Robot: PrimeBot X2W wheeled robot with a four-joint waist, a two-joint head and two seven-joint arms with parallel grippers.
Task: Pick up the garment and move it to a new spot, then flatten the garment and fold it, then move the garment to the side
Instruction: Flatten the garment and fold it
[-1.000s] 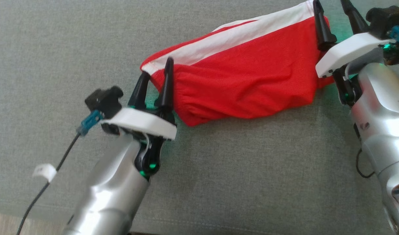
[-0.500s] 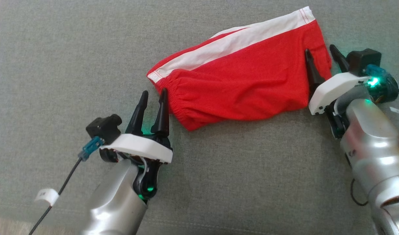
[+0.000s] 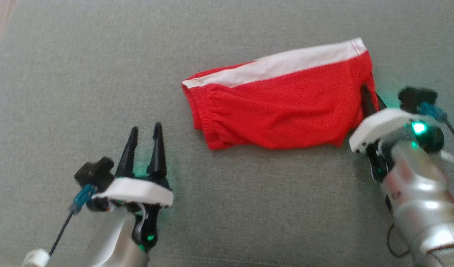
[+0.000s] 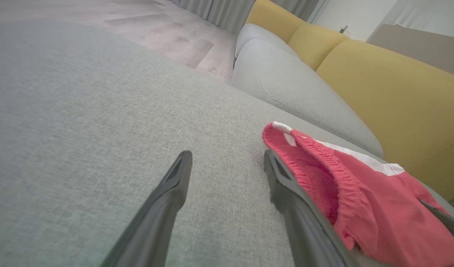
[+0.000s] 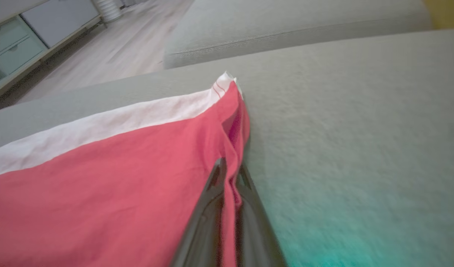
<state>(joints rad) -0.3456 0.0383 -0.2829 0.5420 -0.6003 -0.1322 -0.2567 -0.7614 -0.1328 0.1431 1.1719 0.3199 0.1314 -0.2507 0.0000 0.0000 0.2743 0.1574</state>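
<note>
My left gripper (image 3: 146,127) is low on the left over the grey cushion (image 3: 249,207), fingers spread with nothing between them, tips pointing up the head view. It is near the garment's left end but apart from it. A dark cable (image 3: 61,230) trails off my left wrist. In the left wrist view the left gripper (image 4: 227,154) has bare grey fabric between its fingers. The right finger lines up against the gathered elastic edge of the garment (image 4: 360,193); contact I can't tell from there. Wood floor (image 4: 156,29) and a yellow backrest (image 4: 379,85) sit behind. The garment (image 3: 278,111) lies centre-right on the cushion, red with a white band along the far edge, mostly flat, elastic end at left. My right gripper (image 3: 368,94) is at the garment's right end, fingers pressed together and pinching the red edge. A green light (image 3: 419,128) glows on that wrist. In the right wrist view the right gripper (image 5: 231,165) has a fold of the red garment (image 5: 100,178) clamped between both fingers, below the white-band corner.
</note>
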